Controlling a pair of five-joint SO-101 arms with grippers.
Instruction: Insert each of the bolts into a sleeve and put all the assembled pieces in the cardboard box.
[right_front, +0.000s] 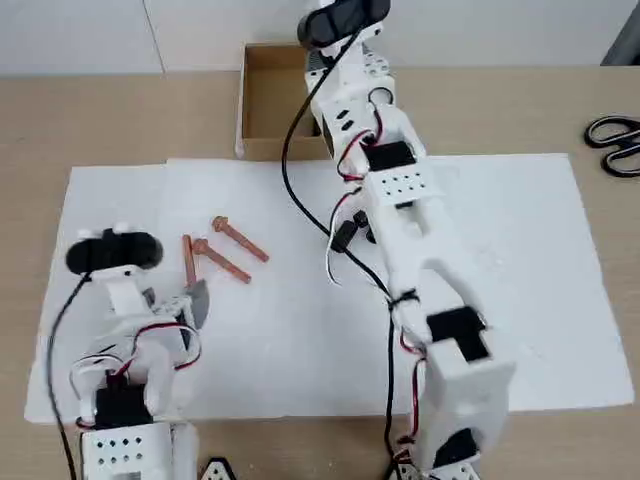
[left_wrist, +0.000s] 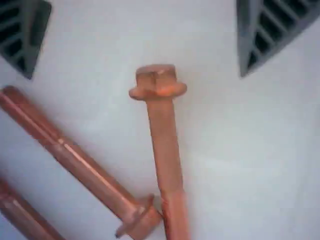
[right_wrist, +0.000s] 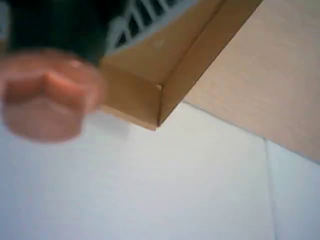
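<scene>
Bolts (right_front: 222, 261), three in all, lie close together on the white sheet (right_front: 300, 350), one of them between the spread fingers of the left claw (left_wrist: 136, 60). The right claw (right_wrist: 85, 45) grips one blurred copper piece (right_wrist: 45, 95) just beside a corner of the single cardboard box (right_wrist: 150, 95). One pair of scissors (right_front: 615, 143) lies well apart.

A blurry copper piece (right_wrist: 47, 97) shows up close beside a corner of the cardboard box (right_wrist: 145, 97), near the white sheet (right_wrist: 150, 195) and tan surface (right_wrist: 265, 85).
</scene>
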